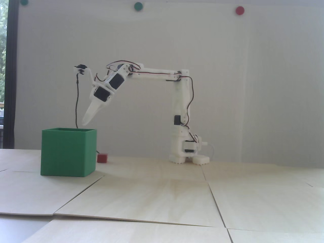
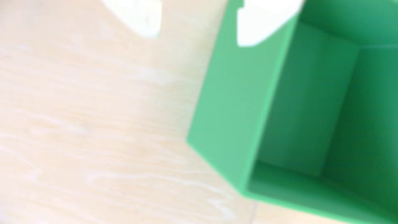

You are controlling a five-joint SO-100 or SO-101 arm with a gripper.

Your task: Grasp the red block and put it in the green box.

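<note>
The red block [image 1: 102, 158] sits on the wooden table just right of the green box [image 1: 67, 154], close to its far right corner. My gripper [image 1: 87, 119] hangs above the box's right rear rim, pointing down and left. In the wrist view the two white fingertips [image 2: 148, 21] stand apart with only table and box wall between them, so the gripper [image 2: 198, 32] is open and empty. The green box [image 2: 232, 107] fills the right of the wrist view, and its inside looks empty. The red block is out of the wrist view.
The arm's white base [image 1: 184, 149] stands at the back, right of the block. A black cable [image 1: 76, 101] hangs from the wrist camera down behind the box. The table is made of light wooden panels with seams [image 1: 215, 200].
</note>
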